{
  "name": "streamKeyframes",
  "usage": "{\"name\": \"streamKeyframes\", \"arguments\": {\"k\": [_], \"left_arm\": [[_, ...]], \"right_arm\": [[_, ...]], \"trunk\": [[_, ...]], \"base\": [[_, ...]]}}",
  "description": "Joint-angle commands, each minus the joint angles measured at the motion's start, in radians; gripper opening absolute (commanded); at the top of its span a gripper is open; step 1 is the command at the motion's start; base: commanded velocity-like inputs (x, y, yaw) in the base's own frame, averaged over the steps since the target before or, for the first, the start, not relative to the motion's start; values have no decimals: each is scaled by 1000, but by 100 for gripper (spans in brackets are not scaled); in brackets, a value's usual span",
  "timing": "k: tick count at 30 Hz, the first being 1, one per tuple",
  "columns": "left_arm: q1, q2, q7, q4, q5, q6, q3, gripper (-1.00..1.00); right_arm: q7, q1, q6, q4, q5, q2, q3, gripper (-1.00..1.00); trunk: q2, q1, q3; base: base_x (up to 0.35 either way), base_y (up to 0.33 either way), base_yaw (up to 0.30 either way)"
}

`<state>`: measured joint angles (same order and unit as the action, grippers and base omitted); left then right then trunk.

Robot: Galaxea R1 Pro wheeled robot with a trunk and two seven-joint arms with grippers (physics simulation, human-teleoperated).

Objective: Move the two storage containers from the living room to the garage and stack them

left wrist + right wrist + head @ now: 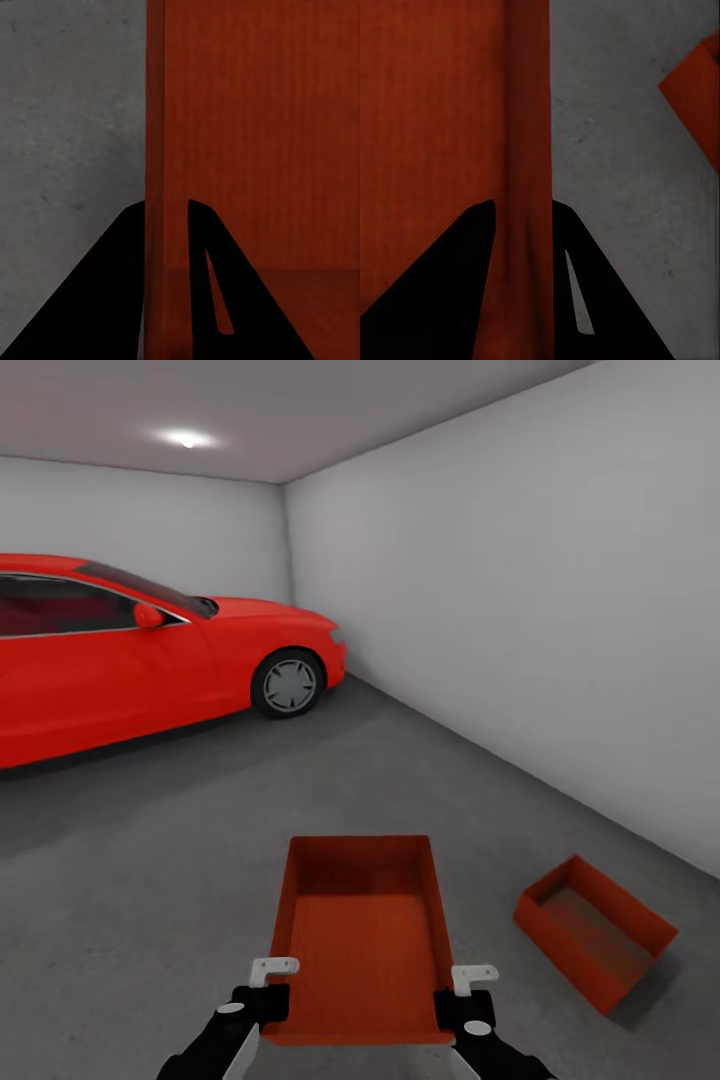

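We hold a shallow orange-red rectangular storage container (362, 935) out in front of us, lidless, thin-walled, its open top facing up. Our left gripper (268, 990) is clamped on the container's left wall near the corner closest to us; in the left wrist view (166, 217) its two black fingers (105, 292) sit one on either side of that thin wall, pressed against it. Our right gripper (465, 995) pinches the right wall at the matching near corner, and the right wrist view (523, 217) shows its fingers (442, 277) straddling the wall in the same way.

Beyond and below both grippers lies the dark grey mottled concrete floor (150, 860). We cannot tell whether the held container's base touches the floor or hangs above it.

The second orange-red storage container (593, 930) sits on the floor off to the outer side of our right gripper, a little ahead of it, turned at an angle and apart from the held one. One corner of it shows in the right wrist view (697, 112).

Far ahead of our left gripper stands a glossy red car (130, 650). A plain white wall (520, 610) runs along beyond the right gripper's side.
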<state>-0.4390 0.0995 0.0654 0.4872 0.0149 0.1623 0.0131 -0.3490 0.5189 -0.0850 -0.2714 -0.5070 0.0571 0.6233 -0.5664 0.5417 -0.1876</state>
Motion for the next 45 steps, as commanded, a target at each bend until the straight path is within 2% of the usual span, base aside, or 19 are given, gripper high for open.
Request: {"name": "streamKeyframes", "arguments": {"k": [1,22,45], "left_arm": [[0,-14,11,5,-17,-7,8,-100],[0,-13,11,11,-16,-6,7,-100],[0,-14,13,-2,-18,-4,7,-100]], "right_arm": [[-13,2,-9,21,-31,-11,-8,-100],[-13,2,-9,21,-31,-11,-8,-100],[-13,3,-9,21,-31,-11,-8,-100]], "trunk": [[-2,0,-2],[-2,0,-2],[-2,0,-2]], "base": [[0,0,-288],[3,0,-288],[305,0,-288]]}}
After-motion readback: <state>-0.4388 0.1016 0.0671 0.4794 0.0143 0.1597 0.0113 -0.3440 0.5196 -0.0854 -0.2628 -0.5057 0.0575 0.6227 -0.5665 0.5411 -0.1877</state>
